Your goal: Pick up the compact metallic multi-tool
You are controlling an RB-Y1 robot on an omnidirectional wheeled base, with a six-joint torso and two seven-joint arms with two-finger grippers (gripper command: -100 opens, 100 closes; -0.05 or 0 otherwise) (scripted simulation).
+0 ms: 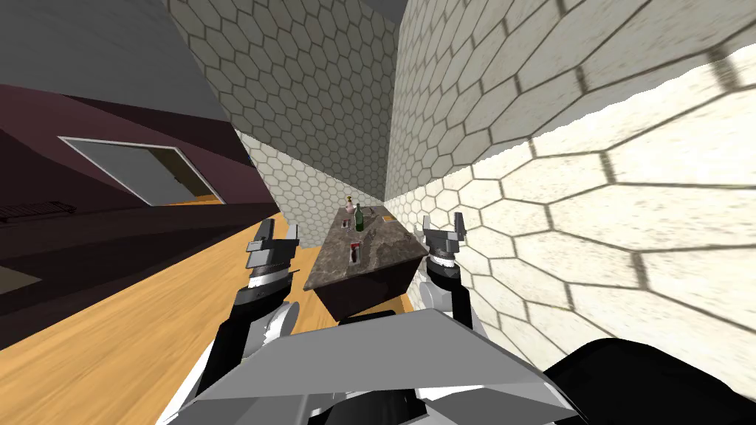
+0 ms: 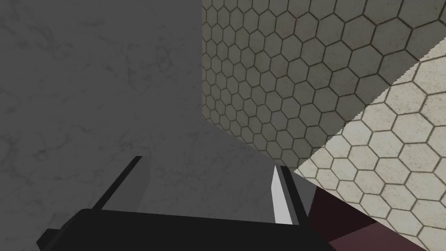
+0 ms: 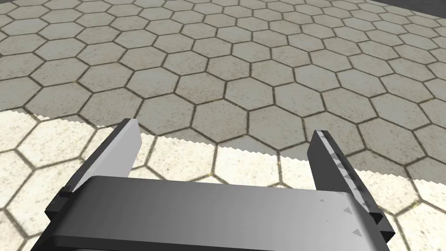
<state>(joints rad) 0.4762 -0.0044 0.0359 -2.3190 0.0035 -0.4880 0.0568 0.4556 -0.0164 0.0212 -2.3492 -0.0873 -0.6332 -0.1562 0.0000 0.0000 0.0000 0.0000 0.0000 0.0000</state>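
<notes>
Both pincers were held up, one at each side of the near end of the dark marbled surface [image 1: 391, 247]. The left pincer [image 1: 277, 235] was seen with its fingers spread wide and nothing between them. The right pincer [image 1: 443, 225] was likewise wide open and empty, close to the hexagon-tiled wall [image 1: 590, 184]. A small red and dark object, taken to be the multi-tool [image 1: 356, 252], lay on the near half of the surface, apart from both pincers. A green bottle [image 1: 359, 218] stood farther back, just beside a pale pinkish bottle [image 1: 349, 204].
</notes>
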